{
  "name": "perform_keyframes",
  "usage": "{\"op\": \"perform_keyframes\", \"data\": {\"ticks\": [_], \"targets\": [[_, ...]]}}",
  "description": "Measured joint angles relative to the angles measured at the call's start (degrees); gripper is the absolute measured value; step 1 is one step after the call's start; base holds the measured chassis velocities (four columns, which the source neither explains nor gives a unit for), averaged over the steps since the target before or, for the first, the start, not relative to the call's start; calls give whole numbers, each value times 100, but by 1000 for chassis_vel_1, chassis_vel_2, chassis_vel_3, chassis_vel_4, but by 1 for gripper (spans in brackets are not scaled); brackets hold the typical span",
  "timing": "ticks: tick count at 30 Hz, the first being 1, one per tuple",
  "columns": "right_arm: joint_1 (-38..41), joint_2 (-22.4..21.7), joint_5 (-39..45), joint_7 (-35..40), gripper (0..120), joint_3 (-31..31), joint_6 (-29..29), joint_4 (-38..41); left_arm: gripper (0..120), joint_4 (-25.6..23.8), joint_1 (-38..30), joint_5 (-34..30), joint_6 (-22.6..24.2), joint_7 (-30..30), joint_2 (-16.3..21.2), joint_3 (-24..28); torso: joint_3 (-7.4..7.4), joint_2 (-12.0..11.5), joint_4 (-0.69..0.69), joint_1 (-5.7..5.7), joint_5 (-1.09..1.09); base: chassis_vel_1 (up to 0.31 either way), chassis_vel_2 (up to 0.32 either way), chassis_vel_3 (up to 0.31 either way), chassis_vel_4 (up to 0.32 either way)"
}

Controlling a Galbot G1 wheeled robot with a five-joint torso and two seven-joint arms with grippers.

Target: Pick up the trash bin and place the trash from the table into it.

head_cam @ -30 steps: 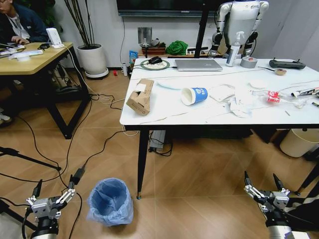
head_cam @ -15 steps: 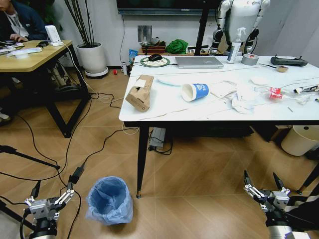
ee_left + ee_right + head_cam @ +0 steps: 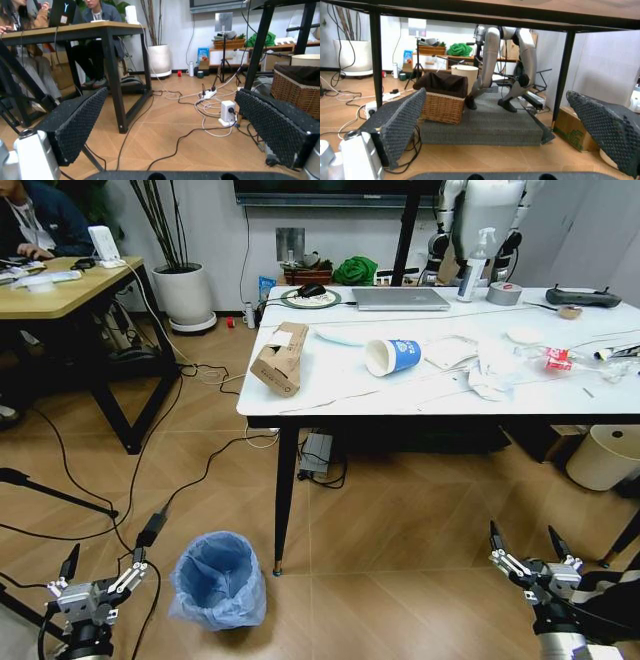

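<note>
Down low on the left of the head view, the left pincer (image 3: 97, 582) is seen with its fingers spread wide, and nothing is held or touched by it. Its two dark bumpy pads (image 3: 75, 127) are shown far apart in the left wrist view, with floor and cables between them. The right pincer (image 3: 531, 555) is seen low on the right, also spread wide and holding nothing; its pads (image 3: 400, 120) stand far apart in the right wrist view, under the bench top. The trash bin (image 3: 218, 580) with its blue bag is set on the wooden floor, just beside the front left leg of the bench (image 3: 330, 395) and near the left pincer, but not touched by it. On the white bench the trash is spread out: a brown cardboard box (image 3: 281, 358) is laid at the left edge, a paper cup (image 3: 391, 357) with a blue band is tipped on its side near the middle, and crumpled white tissues (image 3: 490, 375) are piled further right. A clear bottle with a red part (image 3: 553, 360) is lying near the right side, and the small wrappers past it are cut off by the edge and hard to make out. The arms of both pincers are mostly cut off at the bottom edge.
</note>
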Motion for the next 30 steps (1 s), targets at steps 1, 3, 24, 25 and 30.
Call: {"op": "perform_keyframes", "data": {"ticks": [1,3,24,25,30], "targets": [[1,2,1,0,100,0,1,-2,100,6,-1,3,0,0,-2,3,-14,-20,0,-6,0,0,0,0,0],[6,2,2,-1,100,-2,4,-12,100,11,-12,10,-1,0,-7,11,-50,-71,0,-22,0,0,0,0,0],[91,19,10,-1,100,-48,-10,-127,100,107,-128,37,28,-14,-6,60,-319,-485,0,-166,0,0,0,0,0],[94,20,10,-1,100,-48,-12,-130,100,111,-133,37,30,-14,-3,61,-333,-504,0,-171,0,0,0,0,0],[101,31,4,-2,100,-57,-15,-144,100,122,-161,37,39,-17,4,76,-401,-602,0,-202,0,0,0,0,0]]}}
